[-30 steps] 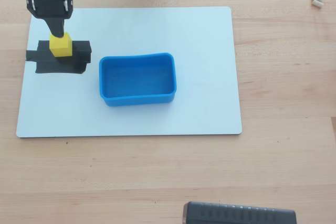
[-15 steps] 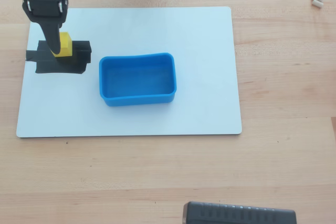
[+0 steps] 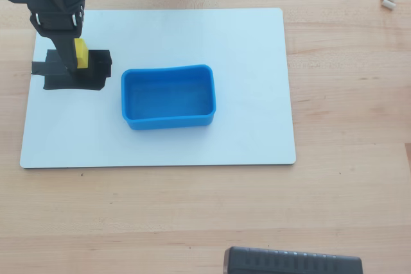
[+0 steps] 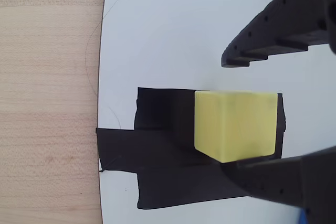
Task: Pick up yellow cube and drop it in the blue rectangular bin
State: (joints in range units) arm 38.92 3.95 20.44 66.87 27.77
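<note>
Yellow cube sits on black tape patch w/ gripper jaws spread either side, not yet pinching. Looks light, rigid, smooth-faced: grip opposite flat faces mid-height, then move to blue bin.

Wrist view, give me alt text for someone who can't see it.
A yellow cube sits on a patch of black tape on a white board, between the open black gripper fingers, one above and one below. Wooden table shows at left.

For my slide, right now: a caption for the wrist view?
Open gripper straddling the yellow cube on black tape.
</note>
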